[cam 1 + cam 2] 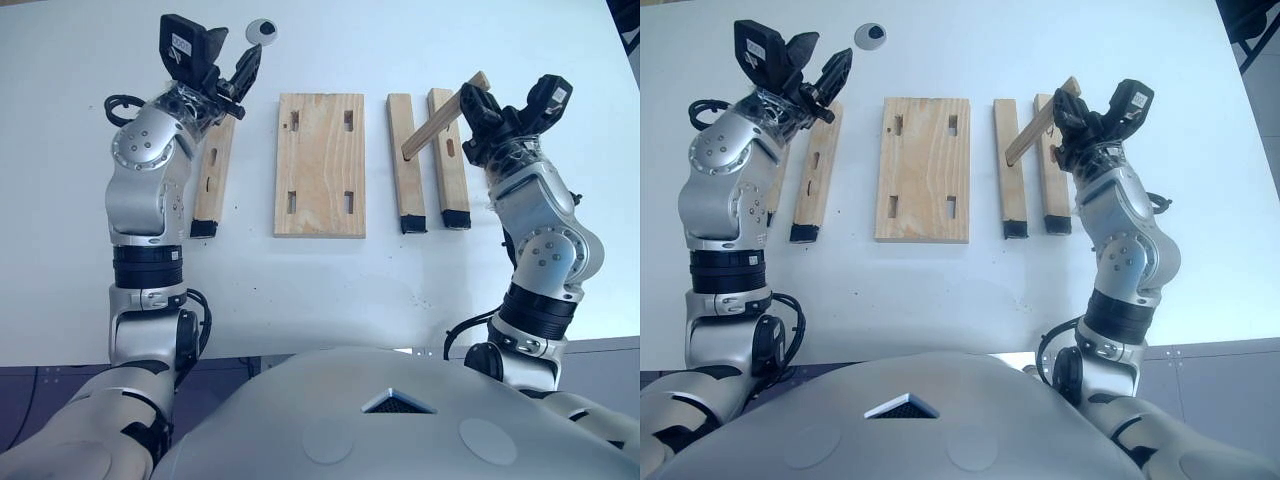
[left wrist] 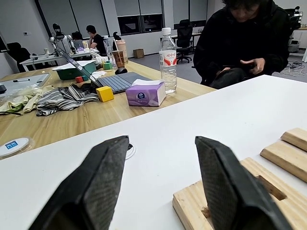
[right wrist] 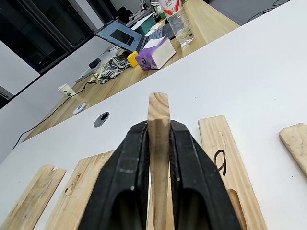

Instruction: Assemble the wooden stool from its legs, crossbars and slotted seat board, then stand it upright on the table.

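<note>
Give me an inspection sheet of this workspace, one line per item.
Surface: white table.
Job's things: seat board flat at centre; inner right leg and outer right leg flat beside it; left leg flat opposite; crossbar held tilted, its lower end in the inner right leg's slot.
Clutter: round grommet at far edge.
Grippers: left gripper open above left leg's far end; right gripper shut on crossbar.
Cables: black cable looped beside left arm.
Surroundings: wooden desk with laptop, tissue box, water bottle.

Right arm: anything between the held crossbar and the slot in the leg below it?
Nothing visible. The right gripper holds the crossbar tilted over the outer right leg, its lower end in the inner leg's slot; the slot in the outer leg faces up, uncovered. The seat board lies apart, further left.
</note>
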You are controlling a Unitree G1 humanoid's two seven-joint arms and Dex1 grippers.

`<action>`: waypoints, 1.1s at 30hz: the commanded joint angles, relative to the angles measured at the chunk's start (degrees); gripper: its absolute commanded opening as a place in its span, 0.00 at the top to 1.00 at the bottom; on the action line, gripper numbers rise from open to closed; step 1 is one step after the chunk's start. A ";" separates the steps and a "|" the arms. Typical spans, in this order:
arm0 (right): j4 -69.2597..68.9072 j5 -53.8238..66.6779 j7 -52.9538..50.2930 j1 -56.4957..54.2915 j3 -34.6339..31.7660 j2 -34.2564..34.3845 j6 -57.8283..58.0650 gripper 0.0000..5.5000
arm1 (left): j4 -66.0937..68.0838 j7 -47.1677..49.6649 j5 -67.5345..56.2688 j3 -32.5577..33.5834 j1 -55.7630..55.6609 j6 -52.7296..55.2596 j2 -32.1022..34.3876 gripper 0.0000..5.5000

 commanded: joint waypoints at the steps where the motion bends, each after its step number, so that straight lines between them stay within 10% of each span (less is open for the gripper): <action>1: -0.99 0.60 -1.45 -0.82 -0.70 -0.35 2.23 0.93 | -0.49 0.98 0.91 0.34 1.47 -0.63 -0.32 0.54; 33: -0.08 -20.37 10.73 15.95 14.97 -10.41 -7.76 0.93 | -0.24 2.66 1.33 0.79 1.52 -1.87 -1.19 0.54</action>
